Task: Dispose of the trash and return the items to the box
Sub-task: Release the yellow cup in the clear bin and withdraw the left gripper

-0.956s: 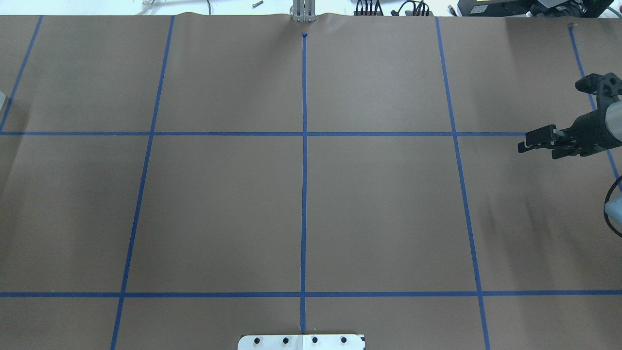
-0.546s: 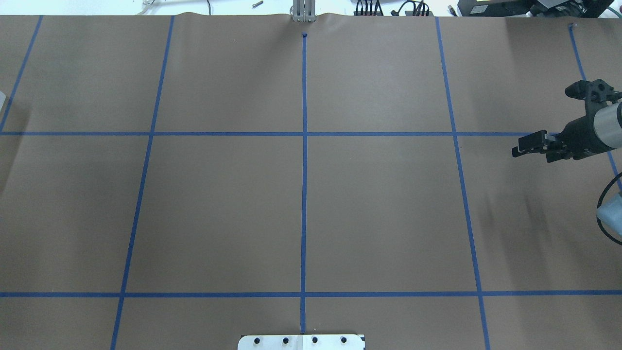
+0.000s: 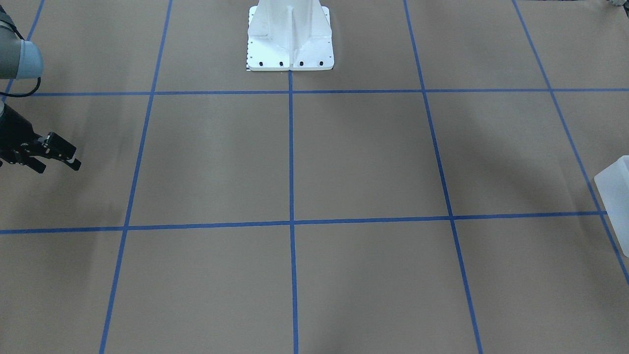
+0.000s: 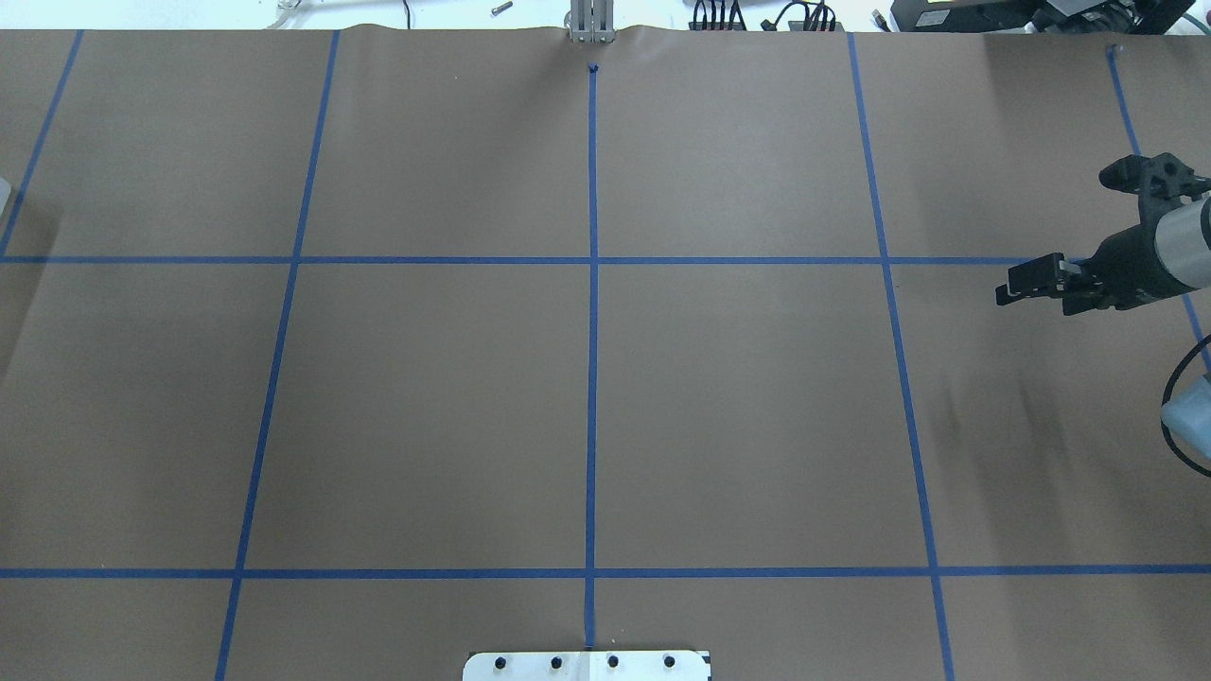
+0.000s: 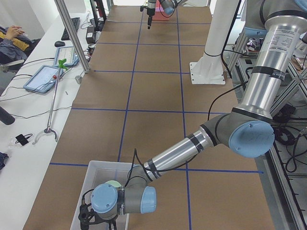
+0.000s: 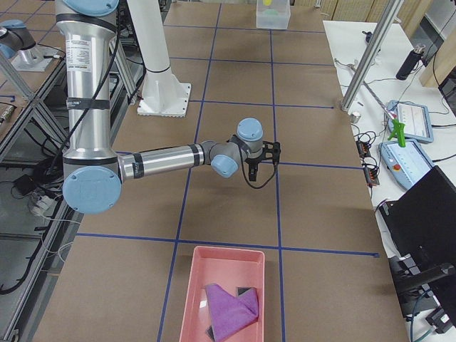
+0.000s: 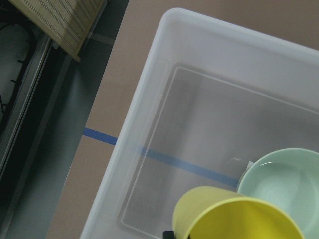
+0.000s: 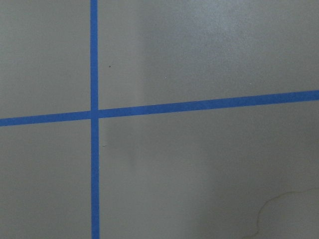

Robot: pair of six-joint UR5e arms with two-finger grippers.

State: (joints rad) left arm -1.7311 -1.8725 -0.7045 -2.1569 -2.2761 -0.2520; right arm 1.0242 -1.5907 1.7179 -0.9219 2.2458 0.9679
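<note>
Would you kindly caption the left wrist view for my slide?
Looking into the white box: a green bowl inside, a yellow cup at the bottom edge.

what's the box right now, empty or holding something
Not empty: a pale green bowl sits inside the box. Whether the yellow cup rests inside too, cannot tell.

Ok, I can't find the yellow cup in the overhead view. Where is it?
In the left wrist view, the cup sits at the bottom edge, over the box, beside the green bowl.

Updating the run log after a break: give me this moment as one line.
left gripper: over box, state unclear | yellow cup: over box, mint bowl inside | right gripper: open, empty, over table
</note>
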